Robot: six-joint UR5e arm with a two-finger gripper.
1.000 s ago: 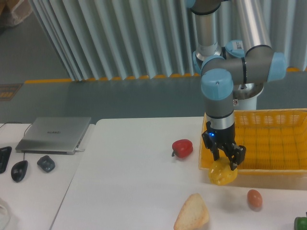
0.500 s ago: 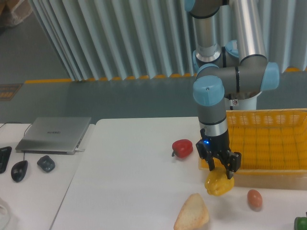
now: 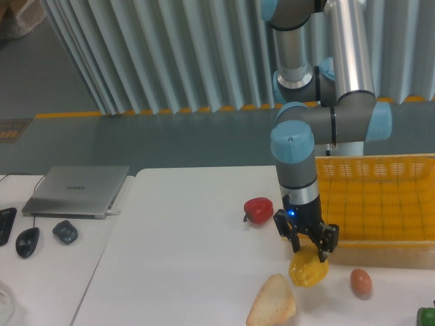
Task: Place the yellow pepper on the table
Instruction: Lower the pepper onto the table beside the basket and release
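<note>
The black two-finger gripper (image 3: 307,249) carries the glossy yellow bell pepper (image 3: 308,270) lower and further from the yellow-orange mesh basket (image 3: 380,204) — now nearer the tan bread wedge (image 3: 272,303).

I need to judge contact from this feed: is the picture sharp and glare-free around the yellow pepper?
Fixed camera: soft overall, and the yellow pepper is slightly blurred under the end effector; only a faint shadow beneath it on the white table, no harsh glare, so contact is hard to confirm.

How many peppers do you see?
2. The yellow pepper is in the gripper; the red pepper sits on the table. The green thing at the edge is unclear.
</note>
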